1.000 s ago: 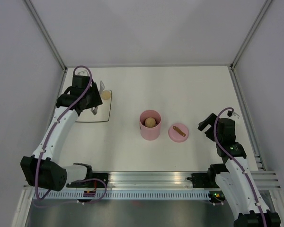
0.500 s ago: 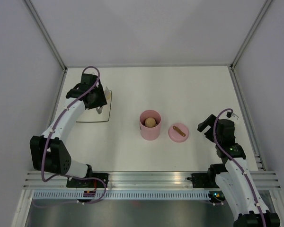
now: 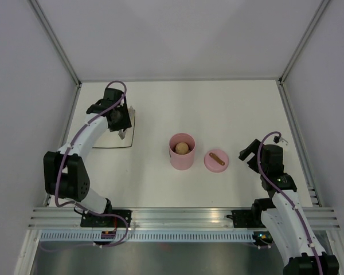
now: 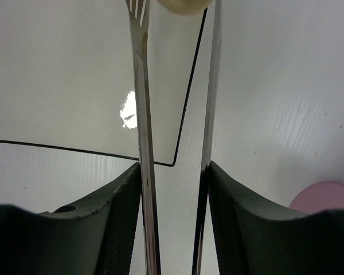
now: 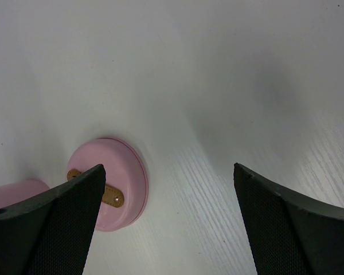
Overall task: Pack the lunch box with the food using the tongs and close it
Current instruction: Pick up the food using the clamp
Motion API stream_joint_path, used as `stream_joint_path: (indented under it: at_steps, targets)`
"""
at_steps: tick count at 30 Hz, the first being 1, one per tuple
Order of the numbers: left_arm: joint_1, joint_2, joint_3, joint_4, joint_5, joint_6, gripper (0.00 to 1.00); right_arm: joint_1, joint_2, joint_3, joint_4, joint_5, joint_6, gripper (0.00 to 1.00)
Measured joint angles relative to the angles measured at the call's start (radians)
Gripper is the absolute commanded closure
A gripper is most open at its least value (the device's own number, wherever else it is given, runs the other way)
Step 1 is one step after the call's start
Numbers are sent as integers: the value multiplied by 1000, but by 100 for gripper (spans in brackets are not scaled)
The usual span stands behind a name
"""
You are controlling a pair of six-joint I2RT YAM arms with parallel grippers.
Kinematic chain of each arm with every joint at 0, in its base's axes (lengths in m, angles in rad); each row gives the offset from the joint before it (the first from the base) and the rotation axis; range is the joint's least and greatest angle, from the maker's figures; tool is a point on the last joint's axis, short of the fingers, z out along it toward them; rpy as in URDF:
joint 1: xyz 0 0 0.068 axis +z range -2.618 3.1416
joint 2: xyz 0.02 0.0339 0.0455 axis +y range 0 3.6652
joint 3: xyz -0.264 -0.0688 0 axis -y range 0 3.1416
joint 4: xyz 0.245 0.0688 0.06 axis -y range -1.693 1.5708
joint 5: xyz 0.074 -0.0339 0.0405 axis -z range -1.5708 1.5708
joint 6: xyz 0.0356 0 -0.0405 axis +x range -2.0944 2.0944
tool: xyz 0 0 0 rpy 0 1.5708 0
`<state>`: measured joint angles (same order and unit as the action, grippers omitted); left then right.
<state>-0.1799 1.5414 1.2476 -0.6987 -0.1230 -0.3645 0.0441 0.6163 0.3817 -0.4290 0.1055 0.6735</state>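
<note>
1. Silver metal tongs (image 4: 142,103), long and slim, are clamped between the fingers of the left gripper (image 4: 175,172). Each black finger presses on the outside of one tong arm, and the two arms stand a little apart.
2. Their long axis runs near to far, tips at the far end, over a white sheet with a thin black outline (image 4: 57,74) at the far left of the table.
3. A round beige food ball (image 4: 183,4) lies at the sheet's right edge, straight ahead of the gripper and between the two tips. The wrist view cuts it off, so whether the tips touch it cannot be told.
4. The pink cylindrical lunch box (image 3: 182,163) stands mid-table, to the right of the sheet and a little nearer, with another beige ball (image 3: 182,148) already inside. Its round pink lid with a brown strap (image 3: 217,161) lies just beside it on the right.
5. The right gripper (image 5: 168,166) hangs with its fingers wide apart and nothing between them, near the lid and well apart from the ball on the sheet.
6. Only the left arm looks placed for the pick. Squeezing the tongs further should pinch the ball if both tips straddle its middle; otherwise it may roll away.
</note>
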Motion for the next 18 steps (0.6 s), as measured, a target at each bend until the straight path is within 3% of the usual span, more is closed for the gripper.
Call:
stream_joint_path:
  at_steps: [6,10,14,18]
  targets:
    - [-7,33,5,6,2,7,58,0,5,0,3,6,0,2]
    - [-8,36,6,6,0,16,71,0,15,0,4,8,1,2]
    - [-9,11,6,0,-3,23,73,0,27,0,3,8,1,2]
    - [-39,-124,21,-53,-1,32,73,0,27,0,3,22,4,2]
